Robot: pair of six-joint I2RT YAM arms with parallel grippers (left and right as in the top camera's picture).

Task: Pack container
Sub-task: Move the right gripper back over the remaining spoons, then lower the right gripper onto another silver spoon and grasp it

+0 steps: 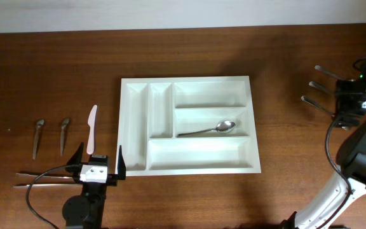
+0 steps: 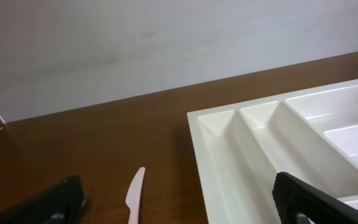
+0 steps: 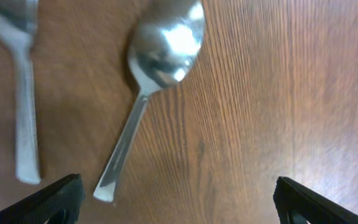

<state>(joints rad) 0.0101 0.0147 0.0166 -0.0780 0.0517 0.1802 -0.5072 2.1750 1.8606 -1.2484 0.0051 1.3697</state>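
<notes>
Nearest you, your left claw (image 1: 100,159) sat spread wide and empty off the near left corner of the white tray (image 1: 124,127). The plastic knife (image 1: 92,130) lay flat on the table (image 1: 56,76) just left of the tray. Its handle end lay between the claw's fingers (image 2: 42,202), ungripped. Its long axis ran alongside the tray's left wall, blade tip pointing to the far side.

Further left of the tray, two thin utensils (image 1: 43,179) lay crosswise, partly under the arm, and you could not tell their kind. Beyond them two small spoons (image 1: 38,137) lay side by side, parallel to the knife.

Inside the tray, a metal spoon (image 1: 207,130) rested in the middle of the three right-hand compartments. It lay lengthwise, bowl toward the tray's right wall and handle toward the centre divider.

Well right of the tray, your right claw (image 3: 179,208) was also wide open, gripping nothing. It hung over a loose spoon (image 3: 151,81) on the wood, which had its bowl away from the fingers and its handle slanting back toward them. A second handle (image 3: 20,93) lay beside that spoon.
</notes>
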